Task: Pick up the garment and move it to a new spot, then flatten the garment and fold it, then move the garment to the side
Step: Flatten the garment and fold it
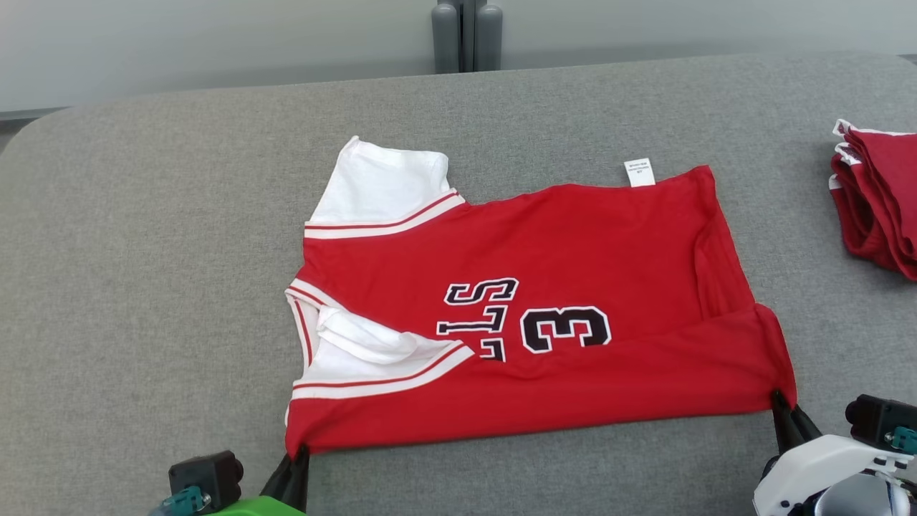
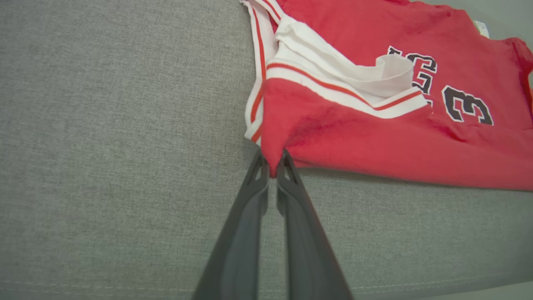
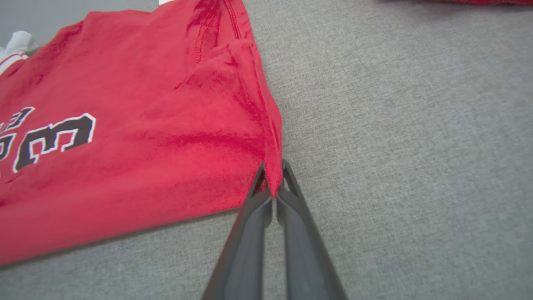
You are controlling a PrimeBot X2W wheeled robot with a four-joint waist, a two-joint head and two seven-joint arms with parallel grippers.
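Observation:
The garment [image 1: 544, 301] is a red jersey with white sleeves, striped trim and a black "3". It lies sideways on the grey table, neck to the left, its near edge folded up over the body. My left gripper [image 1: 299, 453] is shut on the garment's near left corner [image 2: 272, 160]. My right gripper [image 1: 778, 396] is shut on the near right corner [image 3: 272, 183]. Both corners are pinched between the dark fingertips and lifted slightly off the cloth surface.
The grey padded table [image 1: 143, 287] stretches wide around the jersey. A stack of folded red garments [image 1: 877, 201] sits at the right edge. A grey post [image 1: 467, 34] stands behind the table's far edge.

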